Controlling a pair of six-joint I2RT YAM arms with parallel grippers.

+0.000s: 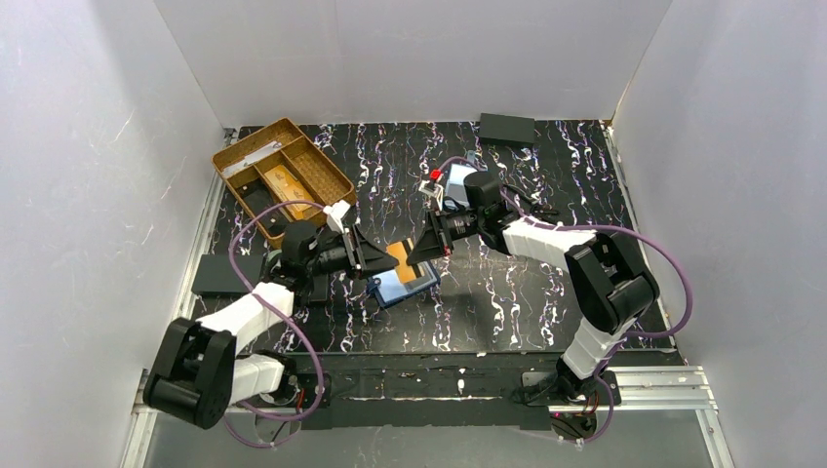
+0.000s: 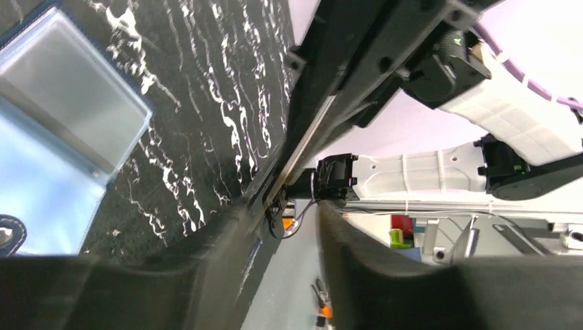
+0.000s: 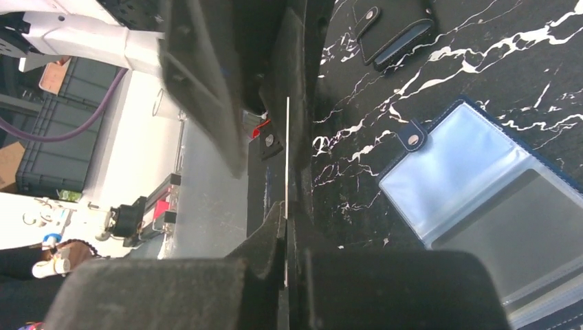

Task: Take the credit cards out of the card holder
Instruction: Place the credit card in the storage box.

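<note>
Top external shows me free tabletop (image 1: 507, 312) right of the open holder (image 1: 414, 286), which lies mid-table. My right fingers (image 3: 206, 89) pinch an orange card (image 1: 402, 256) at its far edge; left fingers (image 2: 378, 275) stand parted alongside.

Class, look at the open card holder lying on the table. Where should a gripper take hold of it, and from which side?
Grip the card holder by its snap tab, from above on the tab's side. It lies opened flat on the table, offering no raised edge, while the tab juts beyond its border: probably the easiest part to pinch.
</note>
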